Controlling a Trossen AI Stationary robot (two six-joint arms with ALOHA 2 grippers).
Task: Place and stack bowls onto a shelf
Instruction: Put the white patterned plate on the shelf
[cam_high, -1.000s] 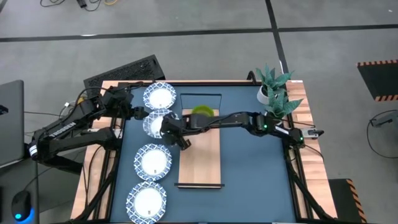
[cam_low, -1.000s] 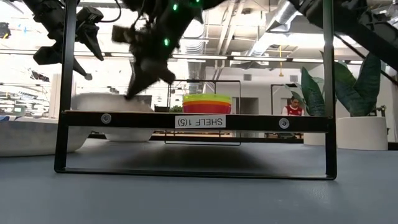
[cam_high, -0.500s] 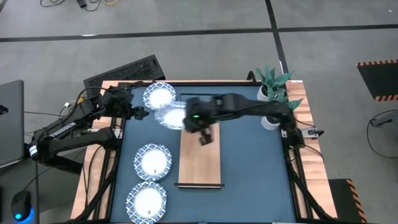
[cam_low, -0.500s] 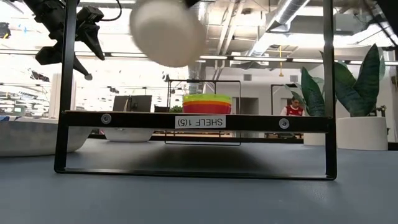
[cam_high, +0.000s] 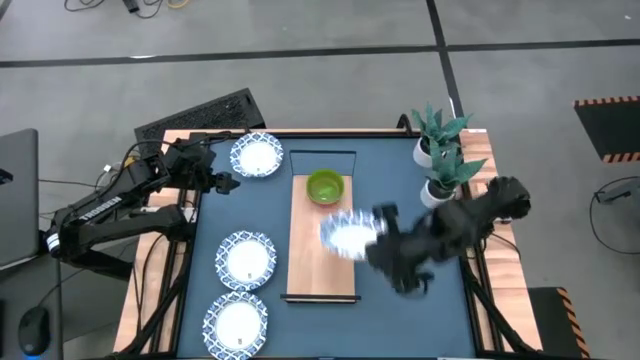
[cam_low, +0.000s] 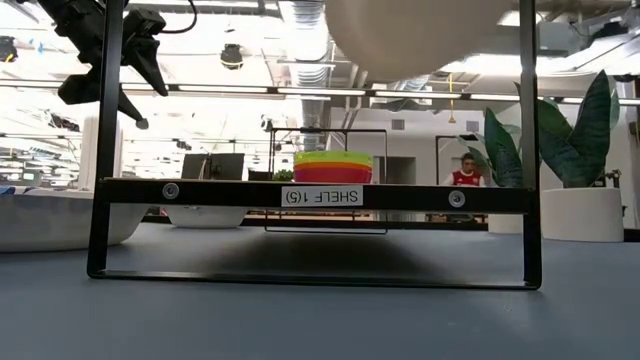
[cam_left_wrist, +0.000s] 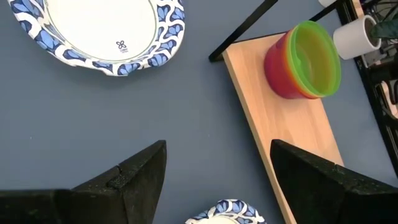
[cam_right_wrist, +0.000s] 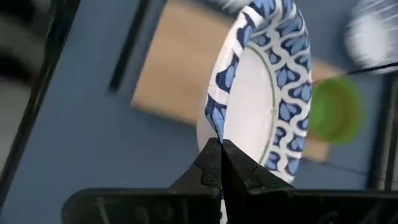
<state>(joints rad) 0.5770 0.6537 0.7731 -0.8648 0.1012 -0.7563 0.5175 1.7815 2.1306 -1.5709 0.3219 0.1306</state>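
Observation:
A white dish with a blue patterned rim (cam_high: 350, 233) hangs above the middle of the light wooden shelf (cam_high: 322, 270), and my right gripper (cam_high: 377, 238) is shut on it. In the low view its pale underside (cam_low: 420, 35) fills the top. A stack of small bowls, green on top (cam_high: 325, 187), stands on the shelf's far end. Three more dishes (cam_high: 257, 156) (cam_high: 247, 258) (cam_high: 238, 322) lie flat on the table left of the shelf. My left gripper (cam_high: 222, 182) hovers open at the far left, touching nothing. My right gripper pinches the dish's patterned rim (cam_right_wrist: 214, 132) between its two shut fingers, at the edge facing the table's right side. The fingers slant down from the right. The dish is lifted clear above the shelf and tilted, sticking out beyond the fingertips.
Two white plant pots with green leaves (cam_high: 437, 150) stand at the table's far right corner. A black metal frame (cam_low: 310, 195) carries the shelf board. Bare blue tabletop (cam_high: 410, 310) lies right of the shelf. A person in red (cam_low: 470, 172) shows far behind.
My right gripper has lifted the dish from its place left of the shelf's far end. It has carried it up and toward the table's right and near side, rolling as it went. The dish now hangs clear over the shelf's middle.

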